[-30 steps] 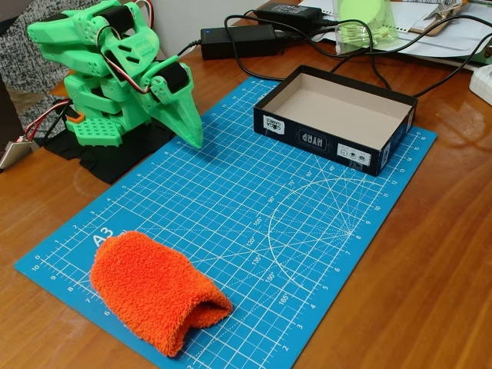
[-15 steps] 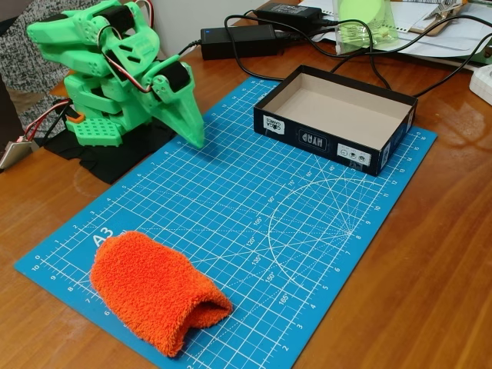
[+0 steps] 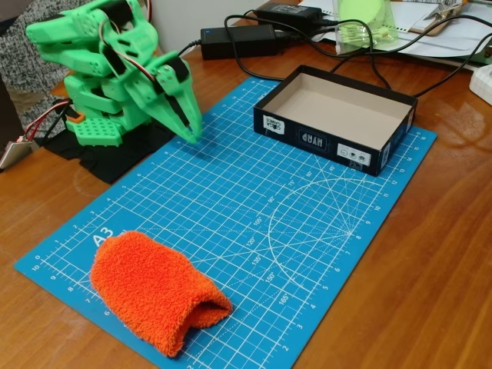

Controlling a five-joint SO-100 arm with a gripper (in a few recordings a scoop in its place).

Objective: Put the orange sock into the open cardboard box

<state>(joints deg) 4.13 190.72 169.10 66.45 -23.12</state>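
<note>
The orange sock (image 3: 154,290) lies flat on the near left corner of the blue cutting mat (image 3: 254,207), its open end pointing right. The open cardboard box (image 3: 335,117) sits on the mat's far right corner, dark outside, tan inside, with nothing in it. The green arm is folded at the far left. Its gripper (image 3: 191,132) points down at the mat's far left edge, well away from sock and box. A narrow dark gap shows between the fingers (image 3: 175,104), and nothing is held.
Black power bricks (image 3: 238,40) and cables (image 3: 361,54) lie behind the box, with papers and a green-tinted plastic item (image 3: 365,23) at the back right. Bare wooden table (image 3: 430,261) runs along the right and front of the mat.
The gripper has turned at the wrist, and a dark slit now shows between its fingers. The sock and box have not moved.
</note>
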